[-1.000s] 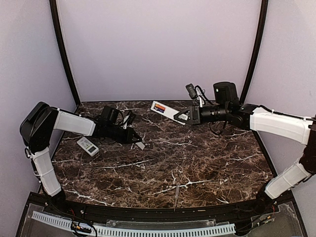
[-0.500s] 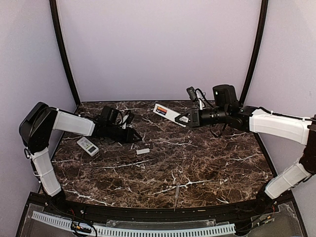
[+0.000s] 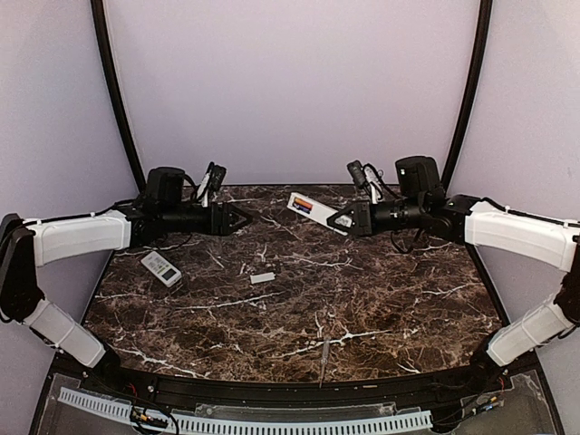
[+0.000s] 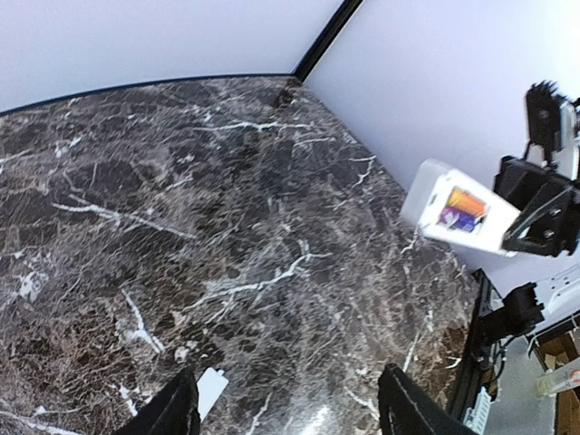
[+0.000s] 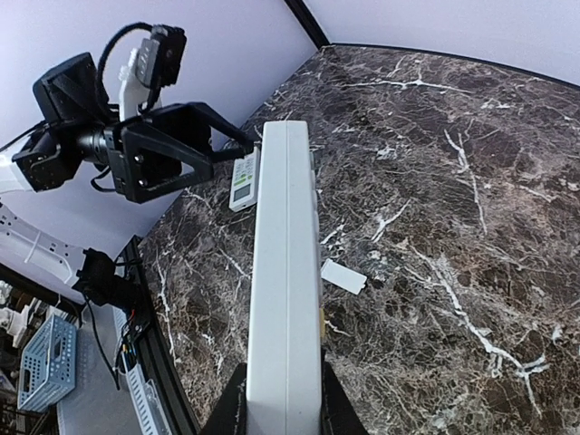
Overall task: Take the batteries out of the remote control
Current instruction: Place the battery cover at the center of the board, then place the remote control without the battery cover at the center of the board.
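A long white remote control (image 3: 313, 210) hangs above the back of the table, and my right gripper (image 3: 337, 218) is shut on its near end. Its back is uncovered, with an orange and a dark purple battery (image 3: 303, 205) seated in the bay. The left wrist view shows the same batteries (image 4: 460, 207) facing my left gripper. That left gripper (image 3: 246, 217) hovers open and empty to the left of the remote, pointing at it across a gap. From the right wrist I see only the remote's (image 5: 284, 299) plain side between my fingers; the batteries are hidden there.
A small white cover plate (image 3: 262, 277) lies flat on the marble, also seen below the left fingers (image 4: 210, 390) and beside the remote (image 5: 343, 276). A second small white remote (image 3: 160, 268) lies at the left. A thin pen-like tool (image 3: 323, 353) rests near the front edge.
My left gripper opened and let go of the cover plate, which now lies on the table. The left arm then rose and swung back. The right gripper shifted the remote slightly.
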